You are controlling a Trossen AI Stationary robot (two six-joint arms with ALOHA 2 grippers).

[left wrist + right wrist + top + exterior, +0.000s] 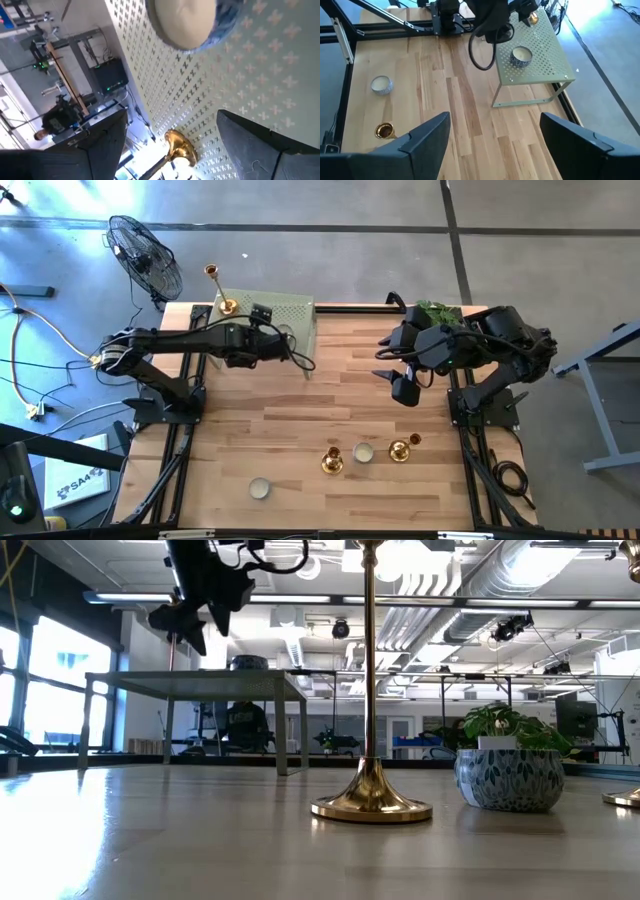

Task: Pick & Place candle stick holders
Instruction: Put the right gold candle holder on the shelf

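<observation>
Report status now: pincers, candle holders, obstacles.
Left pincer open above perforated green metal shelf, one shiny gold-brass candlestick there. Right pincer open, empty. Two brass candlesticks remain on table.

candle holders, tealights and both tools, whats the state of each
candlestick on shelf: upright, at a corner
two candlesticks on table: standing, apart
tealight on shelf: unlit
left tool: open, empty, above the shelf
right tool: open, empty, raised over the table

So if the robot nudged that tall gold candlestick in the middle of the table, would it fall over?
Probably tippy: the tall shiny gold-brass candlestick has a long thin stem above its base. That wide domed foot sits flat on the wooden table, which should steady light nudges. Its polished metal looks slippery, so a pincer might slide along the stem.
</observation>
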